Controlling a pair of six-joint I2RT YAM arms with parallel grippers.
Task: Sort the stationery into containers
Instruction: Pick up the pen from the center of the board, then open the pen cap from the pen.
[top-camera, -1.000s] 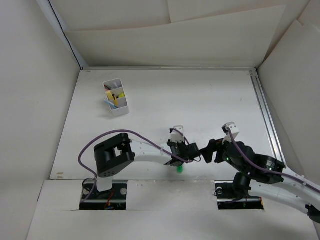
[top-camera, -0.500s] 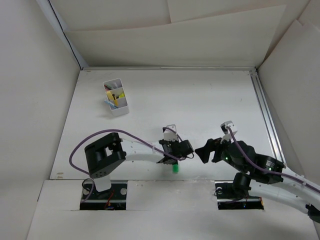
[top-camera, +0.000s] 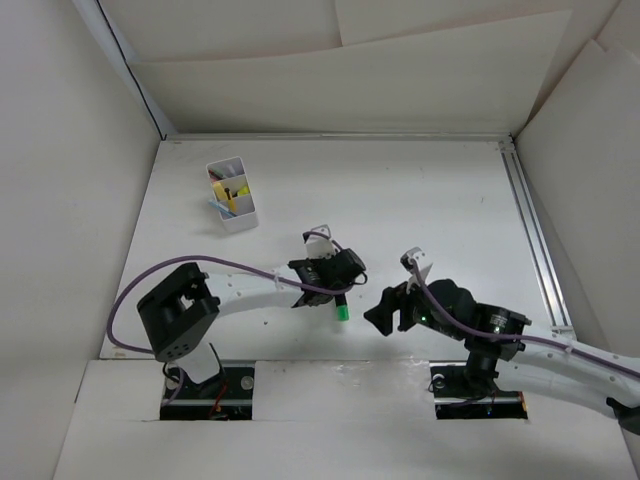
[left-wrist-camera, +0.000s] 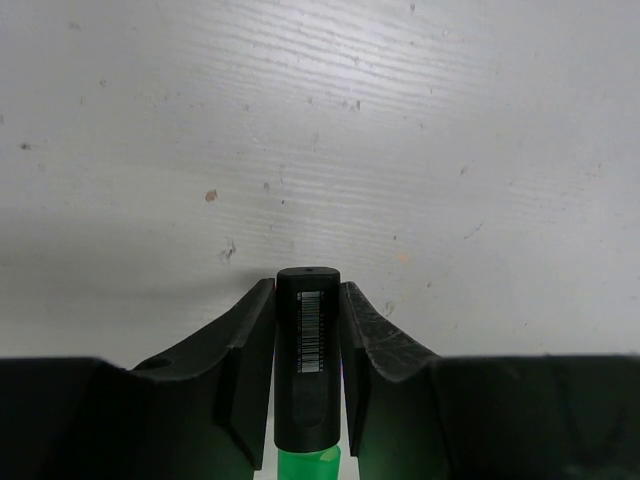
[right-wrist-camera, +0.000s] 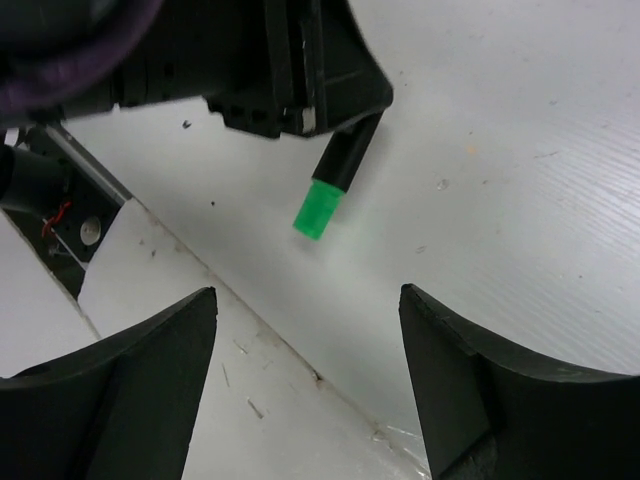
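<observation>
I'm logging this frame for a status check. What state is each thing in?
left gripper: shut on the green highlighter.
green highlighter: clamped by its black body, green end sticking out.
right gripper: open, holding nothing.
white box: upright, stationery inside.

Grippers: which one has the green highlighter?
The left gripper: it is shut on the green highlighter. The right gripper is open and holds nothing.

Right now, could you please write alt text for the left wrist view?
The left gripper is shut on a short black-and-green plastic highlighter with a barcode label, above a scuffed white table.
</observation>
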